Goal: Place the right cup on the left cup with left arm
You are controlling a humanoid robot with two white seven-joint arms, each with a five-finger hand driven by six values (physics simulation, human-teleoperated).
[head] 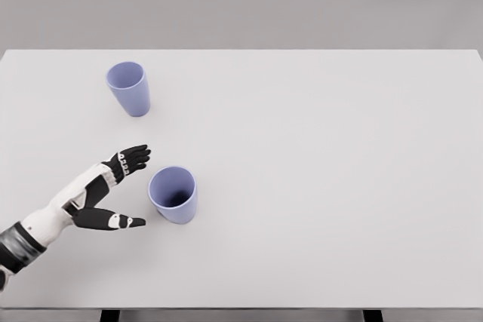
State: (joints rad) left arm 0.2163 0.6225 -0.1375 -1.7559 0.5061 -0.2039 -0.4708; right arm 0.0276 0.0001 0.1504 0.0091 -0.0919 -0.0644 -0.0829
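Two lavender cups upright on the white tabletop. Right cup sits lower left of centre, mouth open upward. Left cup stands in the upper left, well apart from the first.

Left hand enters from the lower left corner, just beside the right cup on its left side. Fingers are spread apart, upper group above and thumb low, forming an open bracket facing the cup wall. No contact visible; nothing held. Right arm not in view.

Risks, as judged from here:
- The cup looks light and tapered. If the hand advances before the fingers close, it could shove the cup rightward or tip it over instead of gripping it.
- The thumb sits low, near the tabletop; it may scrape the surface or catch the cup's base.
- A grip high on the rim could squeeze the cup out upward.
- In the carry to the upper left, a tilted cup would miss nesting and could knock the left cup down.
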